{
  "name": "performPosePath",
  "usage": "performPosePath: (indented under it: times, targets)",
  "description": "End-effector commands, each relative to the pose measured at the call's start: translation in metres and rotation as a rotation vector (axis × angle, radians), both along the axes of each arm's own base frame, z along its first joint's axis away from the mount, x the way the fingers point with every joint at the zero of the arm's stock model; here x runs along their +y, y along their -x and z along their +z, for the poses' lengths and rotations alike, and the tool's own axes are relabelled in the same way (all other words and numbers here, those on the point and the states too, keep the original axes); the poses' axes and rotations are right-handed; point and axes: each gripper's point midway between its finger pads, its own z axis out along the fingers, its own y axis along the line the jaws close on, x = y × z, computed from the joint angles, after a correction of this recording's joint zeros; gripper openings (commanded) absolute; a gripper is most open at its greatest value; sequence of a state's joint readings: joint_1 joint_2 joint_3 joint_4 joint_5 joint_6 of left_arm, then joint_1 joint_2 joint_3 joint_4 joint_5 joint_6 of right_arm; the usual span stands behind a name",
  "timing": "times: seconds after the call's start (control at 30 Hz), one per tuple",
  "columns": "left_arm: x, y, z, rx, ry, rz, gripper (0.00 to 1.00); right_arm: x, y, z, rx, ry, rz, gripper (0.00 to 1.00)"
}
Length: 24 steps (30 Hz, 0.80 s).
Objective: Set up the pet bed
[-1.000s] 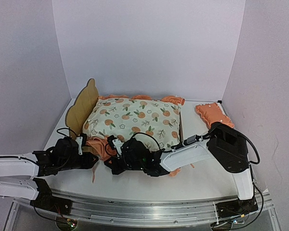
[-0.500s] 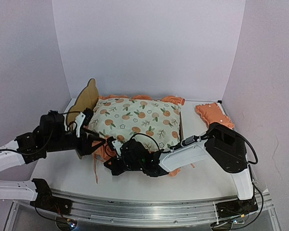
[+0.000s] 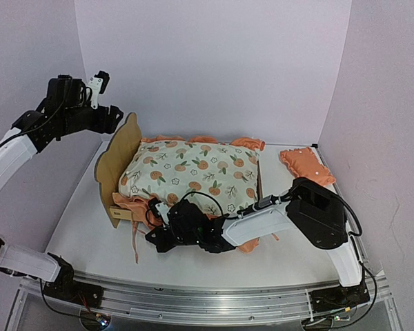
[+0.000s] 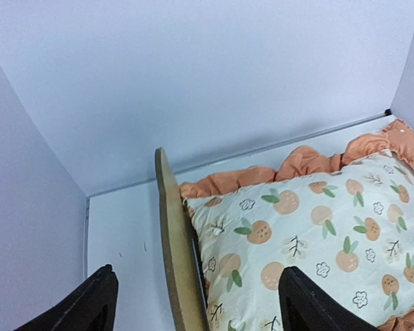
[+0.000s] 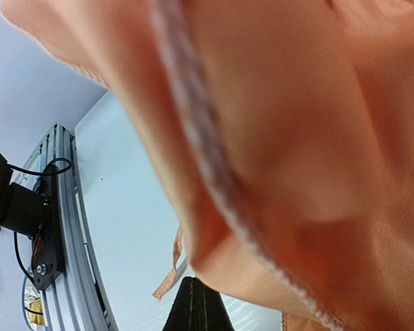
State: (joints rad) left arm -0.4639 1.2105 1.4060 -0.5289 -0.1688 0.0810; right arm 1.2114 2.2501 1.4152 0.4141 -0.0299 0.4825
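While it's mostly buried under bedding, the pet bed (image 3: 116,165) is easy to spot. It sits left of the middle of the bench (image 3: 76,207), with its bear-ear headboard standing upright at the left end and a bit of plywood corner poking out at the near left. The orange-print mattress pad (image 3: 193,172) lies puffed up on top of it, pressed against the headboard, with its orange ruffle spilling over the far and near edges. A thin orange tie (image 3: 135,243) trails off the near-left corner onto the bench.

The right hand (image 3: 159,238) is down low at that same corner, closed tight and tucked in against the ruffle. The wrist view is just orange fabric draped right over the fingertips, so I can't tell if it's actually pinching any cloth.

The left hand (image 3: 109,96) is up in the air above and left of the headboard, spread wide with nothing in it. A small orange pillow (image 3: 305,164) lies by itself at the far right, well apart from the bed.
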Motion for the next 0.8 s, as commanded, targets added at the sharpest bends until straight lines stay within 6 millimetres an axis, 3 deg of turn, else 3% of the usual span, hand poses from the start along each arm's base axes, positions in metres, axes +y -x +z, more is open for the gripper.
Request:
performPosePath:
  times: [0.0, 0.13, 0.4, 0.57, 0.67, 0.77]
  targets:
    - [0.034, -0.007, -0.032, 0.158, -0.068, 0.069, 0.86, 0.009, 0.003, 0.006, -0.007, -0.014, 0.036, 0.00]
    - [0.044, -0.026, -0.063, 0.297, -0.028, 0.056, 0.86, 0.007, 0.004, 0.003, 0.004, -0.007, 0.032, 0.00]
    - [0.032, -0.055, -0.071, 0.290, -0.005, -0.035, 0.71, 0.006, 0.005, 0.000, 0.009, -0.002, 0.032, 0.00]
    - [0.024, -0.054, -0.089, 0.321, 0.001, -0.081, 0.64, 0.006, 0.004, 0.002, 0.001, -0.003, 0.031, 0.00]
    - [0.027, -0.055, -0.102, 0.335, -0.010, -0.068, 0.47, 0.005, 0.003, 0.004, -0.008, -0.004, 0.028, 0.00]
    - [0.021, -0.055, -0.107, 0.348, 0.005, -0.092, 0.43, 0.004, 0.002, 0.007, -0.021, -0.003, 0.022, 0.00]
